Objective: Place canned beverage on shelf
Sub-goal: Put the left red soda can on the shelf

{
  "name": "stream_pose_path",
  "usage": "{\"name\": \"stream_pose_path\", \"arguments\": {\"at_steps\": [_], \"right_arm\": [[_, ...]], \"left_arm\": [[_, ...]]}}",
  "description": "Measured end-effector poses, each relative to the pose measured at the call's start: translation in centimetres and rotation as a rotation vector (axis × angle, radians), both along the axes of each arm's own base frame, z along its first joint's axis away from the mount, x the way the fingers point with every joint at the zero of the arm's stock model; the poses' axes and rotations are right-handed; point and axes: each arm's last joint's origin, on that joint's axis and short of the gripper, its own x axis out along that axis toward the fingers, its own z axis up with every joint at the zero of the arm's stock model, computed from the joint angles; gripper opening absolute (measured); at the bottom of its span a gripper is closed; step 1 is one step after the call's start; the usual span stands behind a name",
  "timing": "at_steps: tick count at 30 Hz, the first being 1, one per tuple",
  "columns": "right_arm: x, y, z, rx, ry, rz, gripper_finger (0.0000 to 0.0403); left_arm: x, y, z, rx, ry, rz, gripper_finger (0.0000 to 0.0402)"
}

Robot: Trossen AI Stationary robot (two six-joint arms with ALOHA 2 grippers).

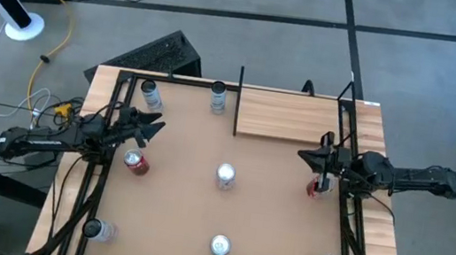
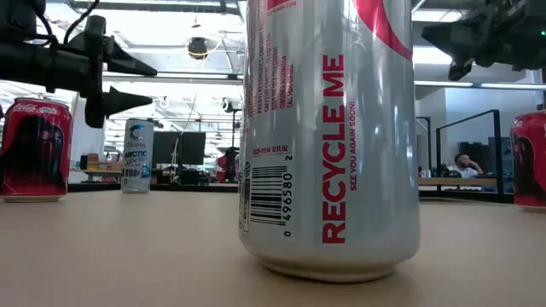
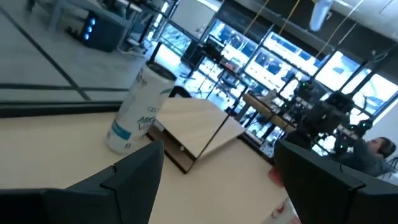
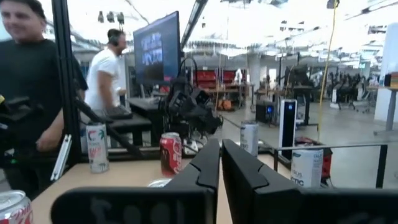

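Big silver can (image 2: 328, 136) fills low view, top cut off by frame edge, hiding table behind it. Red can (image 2: 530, 159) right of it cropped at edge. Can (image 1: 318, 188) under right gripper (image 1: 306, 156) mostly hidden from above. Can labels overhead too small to read.

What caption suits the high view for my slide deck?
Overhead: both arms hover above a table scattered with cans, right gripper shut above a red can, wooden shelf empty.

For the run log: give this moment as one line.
left claw: open, empty | right claw: shut, empty, above red can | shelf: no can
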Motion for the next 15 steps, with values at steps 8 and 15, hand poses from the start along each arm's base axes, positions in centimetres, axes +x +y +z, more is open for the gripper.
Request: {"name": "stream_pose_path", "arguments": {"at_steps": [8,15], "right_arm": [[2.9,0.3,2.1,-0.012,0.114,0.038,0.0062],[6.1,1.2,4.0,-0.1,0.192,0.086,0.0064]], "left_arm": [[0.3,-0.4,4.5,0.161,0.088,-0.151,0.0291],[0.2,-0.5,10.4,0.075,0.491,-0.19,0.0291]]}}
